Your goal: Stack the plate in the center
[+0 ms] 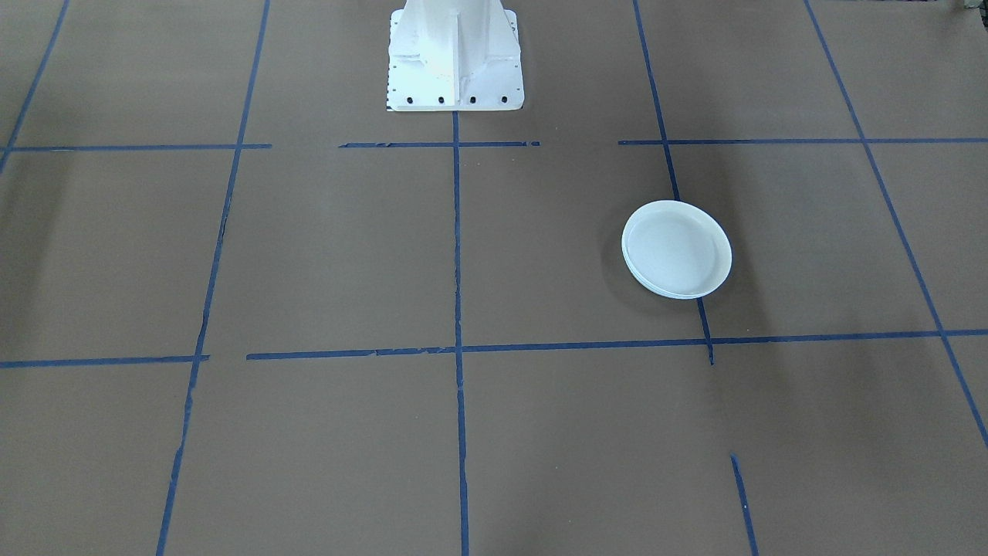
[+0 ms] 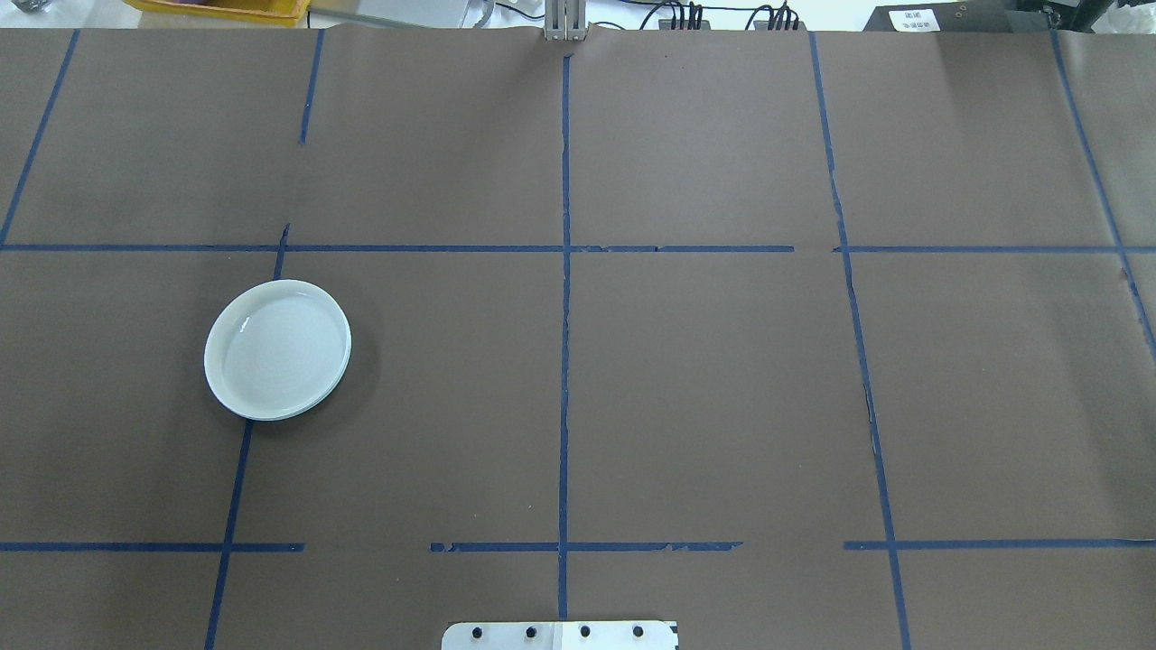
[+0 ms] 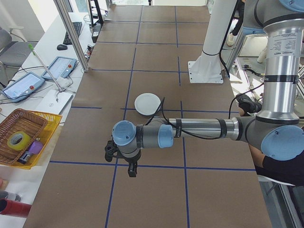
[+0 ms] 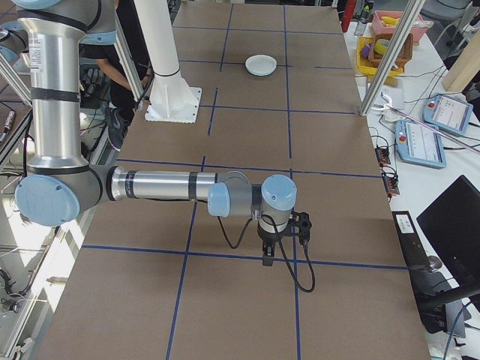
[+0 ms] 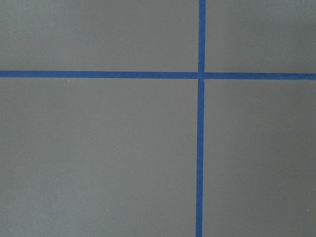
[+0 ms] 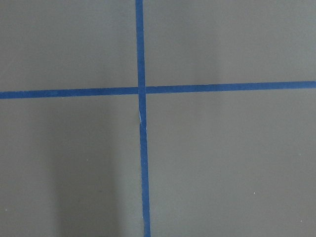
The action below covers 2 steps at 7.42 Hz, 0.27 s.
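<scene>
One plate on brown, blue-taped table (image 2: 704, 379); both arms' fingers' state indiscernible.

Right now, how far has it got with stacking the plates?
It looks not yet begun. One plate sits on the robot's left side of the table, a single rim visible. Both arms hover elsewhere; neither gripper holds a plate. No other plate is in view.

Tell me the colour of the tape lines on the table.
Blue tape lines on brown paper, clearest in the overhead exterior view.
</scene>
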{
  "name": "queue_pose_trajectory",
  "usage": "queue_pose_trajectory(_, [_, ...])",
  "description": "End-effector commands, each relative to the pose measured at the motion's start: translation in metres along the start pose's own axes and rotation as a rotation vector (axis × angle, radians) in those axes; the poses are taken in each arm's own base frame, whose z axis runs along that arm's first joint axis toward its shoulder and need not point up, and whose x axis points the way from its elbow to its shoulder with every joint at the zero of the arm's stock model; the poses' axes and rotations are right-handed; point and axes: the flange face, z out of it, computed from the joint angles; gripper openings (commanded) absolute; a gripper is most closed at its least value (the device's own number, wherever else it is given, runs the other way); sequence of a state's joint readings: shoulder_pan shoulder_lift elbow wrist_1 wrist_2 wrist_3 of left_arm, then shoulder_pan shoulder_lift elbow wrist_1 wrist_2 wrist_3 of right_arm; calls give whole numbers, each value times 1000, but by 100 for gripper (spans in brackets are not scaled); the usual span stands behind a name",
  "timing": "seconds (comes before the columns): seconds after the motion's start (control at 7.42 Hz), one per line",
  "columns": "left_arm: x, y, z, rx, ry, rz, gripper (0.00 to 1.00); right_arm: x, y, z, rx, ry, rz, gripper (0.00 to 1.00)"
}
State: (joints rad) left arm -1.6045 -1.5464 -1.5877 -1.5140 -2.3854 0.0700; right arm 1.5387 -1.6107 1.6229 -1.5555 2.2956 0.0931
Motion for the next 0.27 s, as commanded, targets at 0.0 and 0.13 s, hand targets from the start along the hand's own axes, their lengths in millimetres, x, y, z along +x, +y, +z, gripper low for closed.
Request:
queue_pose_trajectory(0.0, [0, -1, 0, 1, 0, 1, 100, 0, 0, 0, 0, 1, 0, 100])
queue_pose_trajectory(0.13, [1, -2, -1, 3, 0, 4, 100, 0, 0, 0, 0, 1, -1, 100])
